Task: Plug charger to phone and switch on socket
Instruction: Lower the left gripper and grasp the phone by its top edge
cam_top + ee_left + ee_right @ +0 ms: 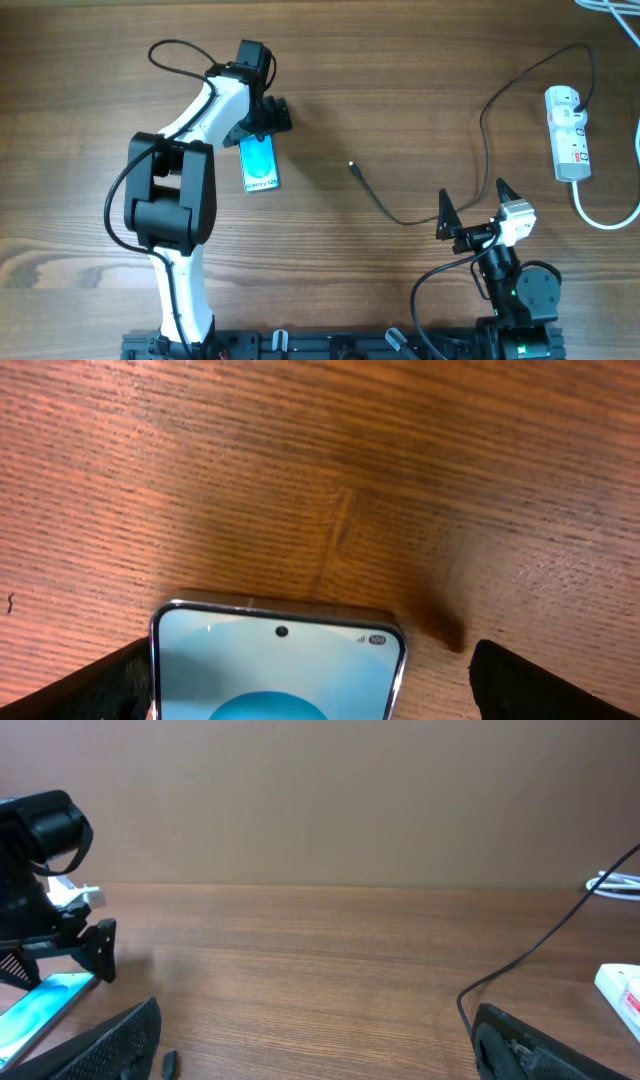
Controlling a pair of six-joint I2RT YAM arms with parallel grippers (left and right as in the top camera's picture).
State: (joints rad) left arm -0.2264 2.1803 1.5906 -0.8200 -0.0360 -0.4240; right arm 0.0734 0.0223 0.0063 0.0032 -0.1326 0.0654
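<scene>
The phone point(261, 165) lies flat on the left half of the counter point(400, 80), its length running from far to near. My left hand point(265, 128) is over its far end, one finger to each side. My right hand point(471, 188) is on the near right, well apart from the phone. The socket point(568, 135) lies close to the right edge, toward the far right corner. The charger point(380, 205) runs from the socket's far end, loops leftward, passes just ahead of my right hand, and ends about mid-counter, between the phone and my right hand, touching neither. A thick cord point(600, 215) leaves the socket's near end toward the right edge.
</scene>
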